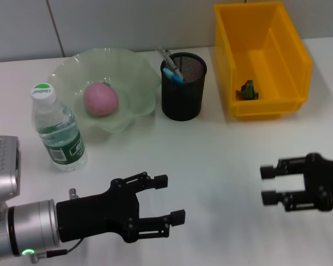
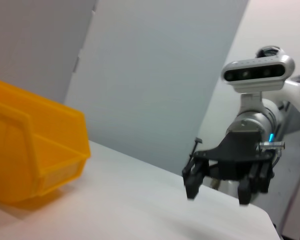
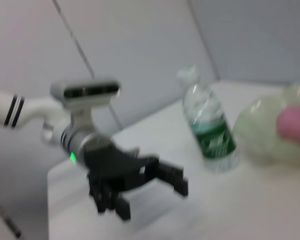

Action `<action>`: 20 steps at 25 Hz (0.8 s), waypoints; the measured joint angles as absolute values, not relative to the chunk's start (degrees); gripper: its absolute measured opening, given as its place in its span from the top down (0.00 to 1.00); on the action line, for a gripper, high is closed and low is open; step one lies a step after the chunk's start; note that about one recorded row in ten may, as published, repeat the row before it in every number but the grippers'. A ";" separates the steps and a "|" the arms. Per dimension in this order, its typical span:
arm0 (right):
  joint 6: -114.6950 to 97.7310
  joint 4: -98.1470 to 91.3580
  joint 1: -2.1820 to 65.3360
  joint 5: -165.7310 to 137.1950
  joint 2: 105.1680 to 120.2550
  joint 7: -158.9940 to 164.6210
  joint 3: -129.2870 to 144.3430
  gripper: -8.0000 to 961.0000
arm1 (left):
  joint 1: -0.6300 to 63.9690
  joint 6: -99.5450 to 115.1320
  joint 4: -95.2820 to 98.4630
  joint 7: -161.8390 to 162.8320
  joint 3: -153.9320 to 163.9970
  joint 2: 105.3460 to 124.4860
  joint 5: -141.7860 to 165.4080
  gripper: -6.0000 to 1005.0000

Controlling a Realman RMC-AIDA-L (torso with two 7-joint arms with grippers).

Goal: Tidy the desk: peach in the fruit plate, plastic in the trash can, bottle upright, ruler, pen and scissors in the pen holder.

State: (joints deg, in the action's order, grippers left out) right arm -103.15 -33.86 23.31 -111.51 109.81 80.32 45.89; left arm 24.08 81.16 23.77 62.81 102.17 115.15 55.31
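The peach (image 1: pixel 101 100) sits in the fruit plate (image 1: pixel 134 71) at far left — soft, easily bruised, best cupped round its middle. Bottle (image 1: pixel 58 128) stands upright nearby. Left gripper (image 1: pixel 169 198) and right gripper (image 1: pixel 267 184) hover near, both released and empty.

We cannot identify the small dark green thing (image 1: pixel 248 90) in the yellow bin (image 1: pixel 288 66). The pen holder (image 1: pixel 183 86) hides its contents' lower parts; only tips (image 1: pixel 170 66) show.

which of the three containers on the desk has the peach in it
The pale green fruit plate holds the pink peach; the black mesh pen holder and yellow bin don't.
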 joint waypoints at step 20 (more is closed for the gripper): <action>-98.40 -33.39 23.82 -113.32 115.16 78.78 45.67 0.34 | 24.60 85.69 23.96 62.59 100.54 110.68 58.74 0.14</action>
State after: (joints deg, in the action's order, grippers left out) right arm -98.40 -33.39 23.82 -113.33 115.16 78.78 45.67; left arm 24.60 85.69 23.96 62.59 100.54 110.68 58.74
